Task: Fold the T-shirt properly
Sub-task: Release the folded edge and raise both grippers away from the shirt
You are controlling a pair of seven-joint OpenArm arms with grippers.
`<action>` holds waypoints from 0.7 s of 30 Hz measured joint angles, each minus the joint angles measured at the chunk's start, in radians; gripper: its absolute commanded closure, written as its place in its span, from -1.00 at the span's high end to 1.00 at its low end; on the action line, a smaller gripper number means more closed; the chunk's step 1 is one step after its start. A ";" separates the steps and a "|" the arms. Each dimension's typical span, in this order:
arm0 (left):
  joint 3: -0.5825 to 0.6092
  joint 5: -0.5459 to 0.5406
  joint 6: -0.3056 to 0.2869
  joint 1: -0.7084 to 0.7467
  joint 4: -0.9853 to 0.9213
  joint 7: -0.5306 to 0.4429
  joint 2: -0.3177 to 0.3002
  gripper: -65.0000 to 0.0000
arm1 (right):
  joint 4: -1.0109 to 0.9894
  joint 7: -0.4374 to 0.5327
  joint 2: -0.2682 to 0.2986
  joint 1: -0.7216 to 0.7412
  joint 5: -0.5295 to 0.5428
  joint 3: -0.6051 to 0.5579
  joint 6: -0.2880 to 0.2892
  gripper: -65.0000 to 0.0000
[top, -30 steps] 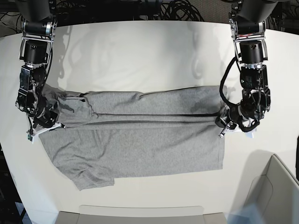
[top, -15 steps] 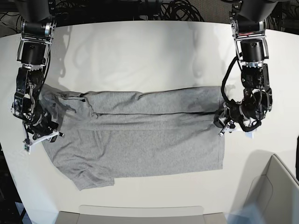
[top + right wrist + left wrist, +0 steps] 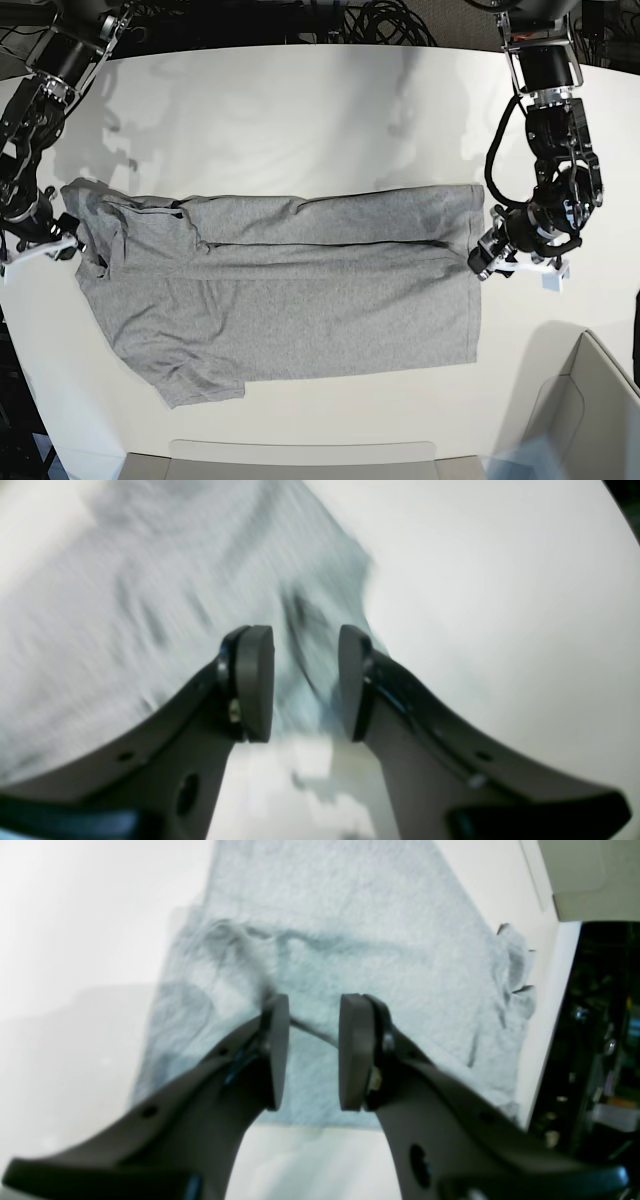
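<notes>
Finishing a lengthwise fold of the T-shirt (image 3: 290, 290), both grippers (image 3: 313, 1052) (image 3: 306, 682) spread empty; next, regrasping an edge.

Base looks straight down; both wrist views share the T-shirt (image 3: 290, 290).

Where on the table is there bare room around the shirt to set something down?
The table is bare in a wide band behind the T-shirt, between both arms. A narrower strip runs along its front hem. The right corner is crowded by the grey bin; each shirt end has a tool beside it.
</notes>
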 measured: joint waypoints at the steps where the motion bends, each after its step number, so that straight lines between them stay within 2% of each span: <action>1: 0.000 0.008 0.005 0.021 0.018 0.001 0.001 -0.43 | 0.030 -0.016 -0.003 -0.037 0.000 0.009 0.000 -0.27; 5: 0.001 0.002 0.004 0.079 0.052 0.005 0.005 -0.43 | 0.129 -0.022 -0.030 -0.167 0.011 0.062 0.005 -0.03; 7: 0.001 0.003 0.004 0.095 0.058 0.001 0.004 -0.43 | 0.152 -0.024 -0.043 -0.225 0.011 0.108 0.003 0.03; 11: 0.001 -0.001 0.003 0.116 0.059 0.001 0.004 -0.43 | 0.098 0.012 -0.045 -0.254 0.080 0.189 0.074 0.03; 13: 0.001 -0.001 0.003 0.124 0.059 0.000 0.005 -0.43 | 0.021 0.044 -0.044 -0.242 0.066 0.221 0.071 0.03; 16: 0.001 0.002 0.004 0.128 0.059 0.000 0.006 -0.43 | -0.102 0.146 -0.030 -0.247 0.056 0.233 0.071 0.03; 21: 0.001 -0.001 0.004 0.149 0.061 -0.003 0.005 -0.43 | -0.208 0.185 0.000 -0.226 0.059 0.182 0.068 0.03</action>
